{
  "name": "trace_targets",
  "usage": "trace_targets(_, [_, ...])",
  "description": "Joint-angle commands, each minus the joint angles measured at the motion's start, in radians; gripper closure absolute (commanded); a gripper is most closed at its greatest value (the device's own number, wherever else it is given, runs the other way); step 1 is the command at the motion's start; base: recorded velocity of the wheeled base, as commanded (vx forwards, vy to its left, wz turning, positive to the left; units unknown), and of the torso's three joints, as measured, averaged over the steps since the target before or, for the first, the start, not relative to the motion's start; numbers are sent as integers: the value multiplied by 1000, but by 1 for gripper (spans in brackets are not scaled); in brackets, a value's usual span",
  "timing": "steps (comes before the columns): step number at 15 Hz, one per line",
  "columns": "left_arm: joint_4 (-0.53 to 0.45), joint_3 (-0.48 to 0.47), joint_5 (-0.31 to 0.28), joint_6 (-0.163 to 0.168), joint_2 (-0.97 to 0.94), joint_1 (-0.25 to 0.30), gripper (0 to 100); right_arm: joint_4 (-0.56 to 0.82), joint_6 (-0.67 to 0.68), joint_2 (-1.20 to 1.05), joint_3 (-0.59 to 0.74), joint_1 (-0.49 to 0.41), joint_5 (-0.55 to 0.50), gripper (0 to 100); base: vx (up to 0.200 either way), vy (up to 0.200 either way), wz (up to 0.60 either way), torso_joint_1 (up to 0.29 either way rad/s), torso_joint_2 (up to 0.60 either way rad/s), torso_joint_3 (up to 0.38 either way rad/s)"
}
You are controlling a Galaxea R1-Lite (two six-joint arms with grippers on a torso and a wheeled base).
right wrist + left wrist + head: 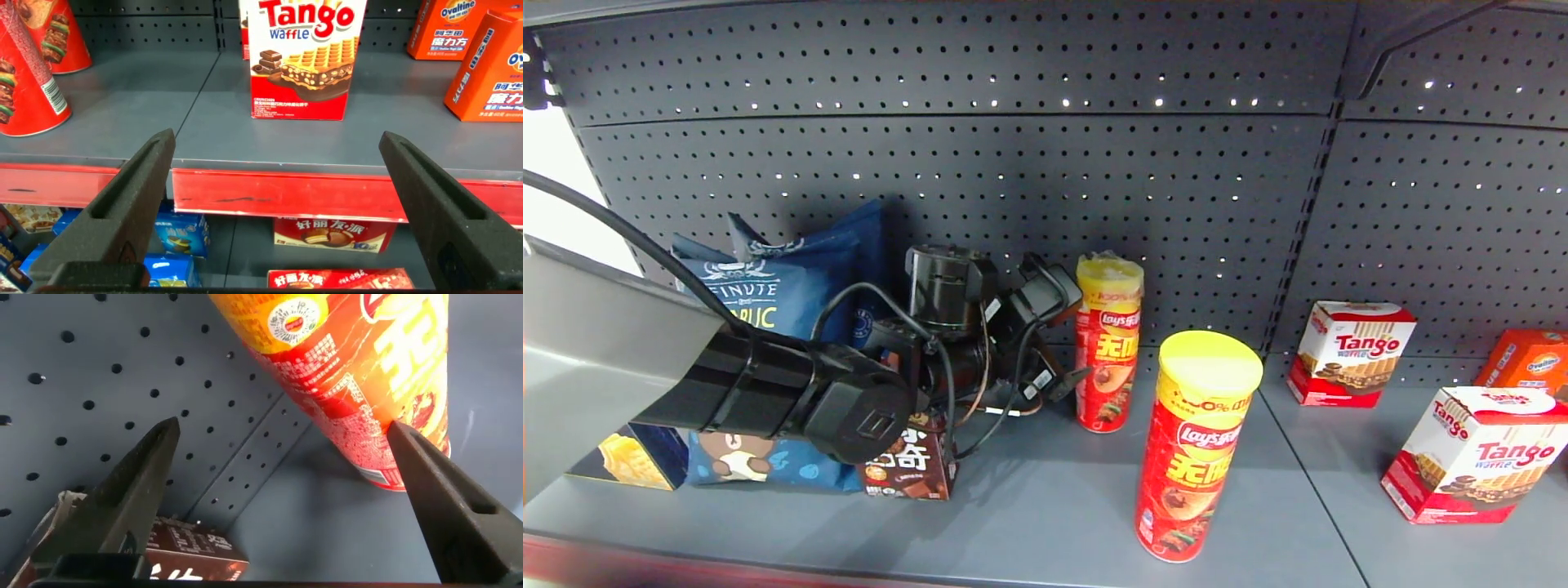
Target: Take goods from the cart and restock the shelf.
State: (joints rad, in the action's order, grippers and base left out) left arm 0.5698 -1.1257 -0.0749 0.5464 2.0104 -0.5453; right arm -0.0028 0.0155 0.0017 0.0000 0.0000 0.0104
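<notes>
Your left pincer (pixel 284 429) stands wide and holds nothing, probably so that its fingers clear the rear chips can (pixel 1107 351). That can stands upright on the shelf (pixel 1029 506) at the centre of the head view, just right of the pincer. A second can (pixel 1196 445) stands lower right of it. Your right pincer (pixel 278 143), also wide, faces the shelf's front edge.

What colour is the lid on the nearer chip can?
The lid is yellow; the head view shows it best.
</notes>
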Motion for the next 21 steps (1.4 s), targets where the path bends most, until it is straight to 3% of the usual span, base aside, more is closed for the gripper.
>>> trace_targets(1, [-1,-2,6,0,5,5,0,0,0,1,0,0,0,0,0,0,0,0,0,0])
trace_targets(21, [21,-22,40,-2,42,21,0,0,0,1,0,0,0,0,0,0,0,0,0,0])
